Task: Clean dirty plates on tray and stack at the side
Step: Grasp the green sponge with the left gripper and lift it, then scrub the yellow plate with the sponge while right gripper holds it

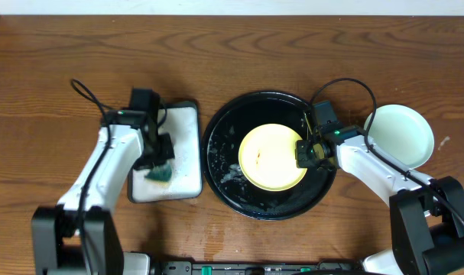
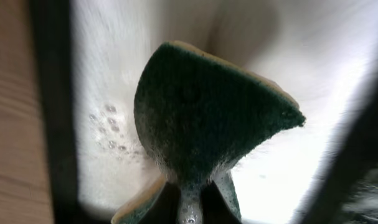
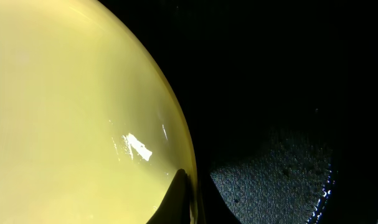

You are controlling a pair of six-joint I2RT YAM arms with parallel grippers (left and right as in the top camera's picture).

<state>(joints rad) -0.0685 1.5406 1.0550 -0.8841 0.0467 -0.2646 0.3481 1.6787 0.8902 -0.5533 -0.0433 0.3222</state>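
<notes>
The pale yellow plate (image 1: 268, 156) lies in the black round tray (image 1: 251, 108), right of its middle. My right gripper (image 1: 308, 153) is shut on the plate's right rim. In the right wrist view one finger (image 3: 187, 200) lies over the rim of the yellow plate (image 3: 70, 112), with the wet tray (image 3: 288, 93) beyond. A pale mint green plate (image 1: 400, 136) sits on the tabletop right of the tray; I cannot tell if a second lies under it. My left gripper (image 1: 160, 162) is shut on a green sponge (image 2: 207, 118).
A white rectangular tray with a black rim (image 1: 184, 137) lies left of the black tray, with suds on it (image 2: 111, 124); the sponge hangs over it. Foam and water streaks lie on the black tray's left floor (image 1: 225, 172). Bare wood tabletop (image 1: 48, 69) surrounds both.
</notes>
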